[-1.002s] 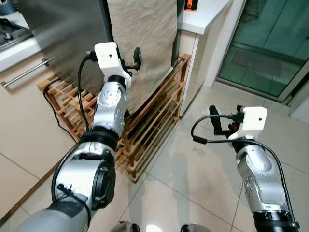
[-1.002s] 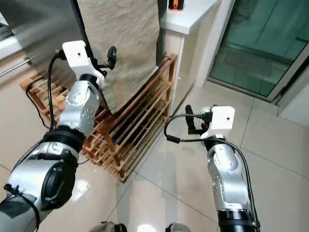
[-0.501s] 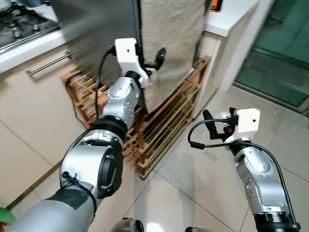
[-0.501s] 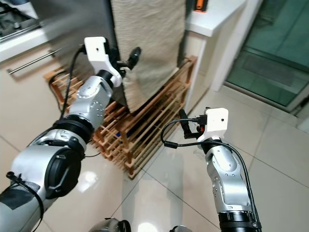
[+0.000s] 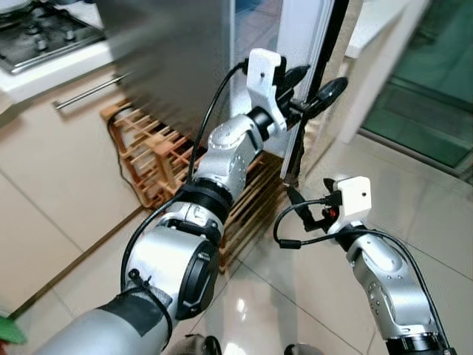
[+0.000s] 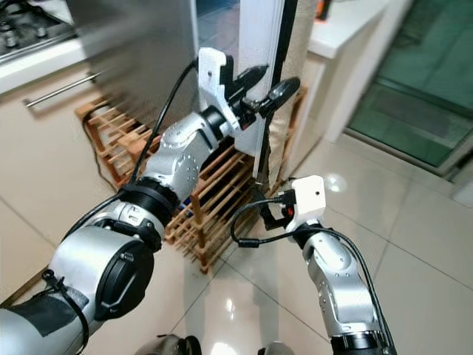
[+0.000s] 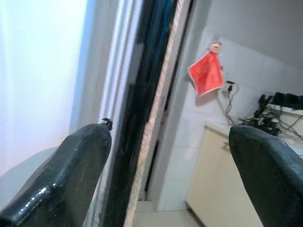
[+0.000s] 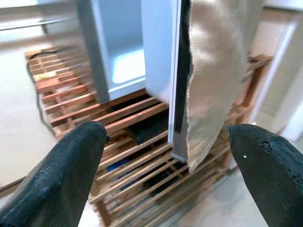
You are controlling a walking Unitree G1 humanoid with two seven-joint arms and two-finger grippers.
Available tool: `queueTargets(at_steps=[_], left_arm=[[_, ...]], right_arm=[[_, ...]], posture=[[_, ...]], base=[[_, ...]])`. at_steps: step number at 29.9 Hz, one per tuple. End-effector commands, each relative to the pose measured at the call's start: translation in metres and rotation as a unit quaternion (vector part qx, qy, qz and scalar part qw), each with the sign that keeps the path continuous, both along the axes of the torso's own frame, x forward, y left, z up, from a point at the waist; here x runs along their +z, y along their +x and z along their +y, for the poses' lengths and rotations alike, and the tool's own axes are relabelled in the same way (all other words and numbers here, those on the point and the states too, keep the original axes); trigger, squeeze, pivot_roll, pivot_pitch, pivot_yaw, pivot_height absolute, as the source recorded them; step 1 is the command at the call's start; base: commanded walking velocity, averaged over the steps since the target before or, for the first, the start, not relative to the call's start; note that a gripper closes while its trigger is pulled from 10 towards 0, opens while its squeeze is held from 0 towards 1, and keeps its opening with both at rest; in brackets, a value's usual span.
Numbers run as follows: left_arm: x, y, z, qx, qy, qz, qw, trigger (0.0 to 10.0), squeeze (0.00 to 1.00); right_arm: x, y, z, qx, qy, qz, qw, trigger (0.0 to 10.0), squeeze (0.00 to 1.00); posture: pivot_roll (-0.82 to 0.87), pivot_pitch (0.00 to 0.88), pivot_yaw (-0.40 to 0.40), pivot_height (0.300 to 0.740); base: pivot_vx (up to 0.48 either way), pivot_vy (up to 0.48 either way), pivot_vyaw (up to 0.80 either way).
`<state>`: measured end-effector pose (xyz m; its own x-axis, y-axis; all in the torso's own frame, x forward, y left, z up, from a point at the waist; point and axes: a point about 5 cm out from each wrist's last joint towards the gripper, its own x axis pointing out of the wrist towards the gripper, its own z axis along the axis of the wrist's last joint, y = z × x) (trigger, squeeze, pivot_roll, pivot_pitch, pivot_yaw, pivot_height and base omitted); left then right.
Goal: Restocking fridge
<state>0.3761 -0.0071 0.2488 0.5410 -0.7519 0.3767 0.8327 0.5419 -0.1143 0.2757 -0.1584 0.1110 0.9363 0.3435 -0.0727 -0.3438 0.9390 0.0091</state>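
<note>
The steel fridge (image 5: 170,59) stands with its door (image 5: 297,44) swung open, showing the white inside face and the black edge (image 7: 142,118). A beige cloth (image 8: 213,71) hangs on the door's outer side. My left gripper (image 5: 314,83) is open, one finger on each side of the door's edge, with a gap to the far finger (image 7: 270,175). My right gripper (image 5: 299,203) hangs low in front of the door's bottom corner, open with nothing between its fingers (image 8: 71,161). The pale fridge interior (image 8: 123,61) shows behind the door.
A wooden slatted rack (image 5: 148,159) lies on the floor under and beside the fridge. A counter with a bar handle (image 5: 89,90) and a stove (image 5: 37,29) are on the left. A white counter (image 5: 377,29) and a glass door (image 5: 429,81) are on the right. A red cloth (image 7: 206,73) hangs on the far wall.
The fridge door has swung open, from closed with the cloth facing me to edge-on. My left gripper went rightward with its edge. The camera shifted, and the right gripper now sits nearer the rack.
</note>
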Motion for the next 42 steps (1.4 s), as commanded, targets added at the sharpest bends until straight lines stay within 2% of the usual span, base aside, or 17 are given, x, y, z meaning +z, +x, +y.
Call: queueTargets(at_steps=[1, 4, 6, 7, 8, 9, 10, 13, 14, 15, 16, 17, 18, 23, 29, 40, 42], left_arm=[[0.005, -0.028, -0.053, -0.067, -0.044, 0.011, 0.997, 10.0, 0.0], [-0.005, -0.018, -0.023, -0.017, -0.033, 0.006, 0.999, 10.0, 0.0], [-0.022, -0.007, 0.023, 0.067, -0.028, 0.022, 0.997, 10.0, 0.0], [-0.022, -0.007, 0.023, 0.067, -0.028, 0.022, 0.997, 10.0, 0.0], [-0.034, -0.003, 0.068, 0.152, -0.023, 0.03, 0.988, 10.0, 0.0], [-0.04, -0.002, 0.09, 0.197, -0.026, 0.041, 0.979, 10.0, 0.0], [-0.04, -0.002, 0.09, 0.197, -0.026, 0.041, 0.979, 10.0, 0.0], [-0.056, -0.007, 0.154, 0.35, -0.031, 0.066, 0.934, 10.0, 0.0], [-0.056, -0.007, 0.154, 0.35, -0.031, 0.066, 0.934, 10.0, 0.0], [-0.074, -0.02, 0.185, 0.438, -0.003, 0.079, 0.896, 10.0, 0.0], [-0.074, -0.02, 0.185, 0.438, -0.003, 0.079, 0.896, 10.0, 0.0], [-0.087, -0.032, 0.199, 0.483, 0.015, 0.096, 0.87, 10.0, 0.0], [-0.09, -0.035, 0.201, 0.493, 0.022, 0.099, 0.864, 10.0, 0.0], [-0.104, -0.05, 0.201, 0.509, 0.033, 0.124, 0.851, 10.0, 0.0], [-0.098, -0.058, 0.199, 0.517, 0.048, 0.112, 0.847, 10.0, 0.0], [-0.094, -0.072, 0.23, 0.546, 0.092, 0.125, 0.823, 10.0, 0.0], [-0.095, -0.075, 0.235, 0.538, 0.106, 0.13, 0.826, 10.0, 0.0]], right_arm=[[0.002, -0.001, -0.004, -0.01, -0.007, 0.0, 1.0, 10.0, 0.0], [0.002, 0.001, -0.008, -0.028, -0.003, -0.004, 1.0, 10.0, 0.0], [0.004, 0.007, -0.015, -0.061, 0.006, -0.01, 0.998, 10.0, 0.0], [0.004, 0.007, -0.015, -0.061, 0.006, -0.01, 0.998, 10.0, 0.0], [0.006, 0.012, -0.02, -0.086, 0.017, -0.014, 0.996, 10.0, 0.0], [0.007, 0.015, -0.021, -0.09, 0.02, -0.014, 0.996, 10.0, 0.0], [0.007, 0.015, -0.021, -0.09, 0.02, -0.014, 0.996, 10.0, 0.0], [0.01, 0.023, -0.014, -0.077, 0.026, -0.019, 0.997, 10.0, 0.0], [0.01, 0.023, -0.014, -0.077, 0.026, -0.019, 0.997, 10.0, 0.0], [0.014, 0.032, -0.008, -0.062, 0.026, -0.025, 0.997, 10.0, 0.0], [0.014, 0.032, -0.008, -0.062, 0.026, -0.025, 0.997, 10.0, 0.0], [0.019, 0.039, -0.005, -0.053, 0.027, -0.031, 0.998, 10.0, 0.0], [0.02, 0.041, -0.004, -0.05, 0.027, -0.033, 0.998, 10.0, 0.0], [0.026, 0.047, 0.018, 0.018, 0.034, -0.033, 0.999, 10.0, 0.0], [0.03, 0.052, 0.039, 0.074, 0.04, -0.031, 0.996, 10.0, 0.0], [0.04, 0.084, 0.0, -0.026, 0.009, -0.063, 0.998, 10.0, 0.0], [0.04, 0.086, -0.008, -0.045, 0.006, -0.066, 0.997, 10.0, 0.0]], posture=[[-0.27, 0.056, 0.023, 0.74], [-0.25, 0.059, 0.025, 0.74], [-0.23, 0.061, 0.023, 0.74], [-0.23, 0.061, 0.023, 0.74], [-0.2, 0.061, 0.021, 0.74], [-0.19, 0.061, 0.019, 0.74], [-0.19, 0.061, 0.019, 0.74], [-0.15, 0.054, 0.007, 0.74], [-0.15, 0.054, 0.007, 0.74], [-0.12, 0.048, -0.005, 0.74], [-0.12, 0.048, -0.005, 0.74], [-0.11, 0.047, -0.007, 0.74], [-0.11, 0.047, -0.008, 0.74], [-0.08, 0.036, -0.019, 0.74], [-0.04, 0.036, -0.027, 0.74], [0.05, 0.144, 0.066, 0.74], [0.06, 0.155, 0.087, 0.74]], base=[[0.0, 0.0, 0.0], [0.0, 0.0, 0.0], [0.0, 0.0, 0.0], [0.0, 0.0, 0.0], [0.0, 0.0, 0.0], [0.0, 0.0, 0.0], [0.0, 0.0, 0.0], [0.0, 0.0, 0.0], [0.0, 0.0, 0.0], [0.0, 0.0, 0.51], [0.0, 0.0, 0.51], [0.0, 0.0, 0.49], [0.0, 0.0, 0.49], [0.0, 0.0, 0.48], [0.0, 0.0, 0.15], [0.0, 0.0, 0.0], [0.0, 0.0, 0.0]])
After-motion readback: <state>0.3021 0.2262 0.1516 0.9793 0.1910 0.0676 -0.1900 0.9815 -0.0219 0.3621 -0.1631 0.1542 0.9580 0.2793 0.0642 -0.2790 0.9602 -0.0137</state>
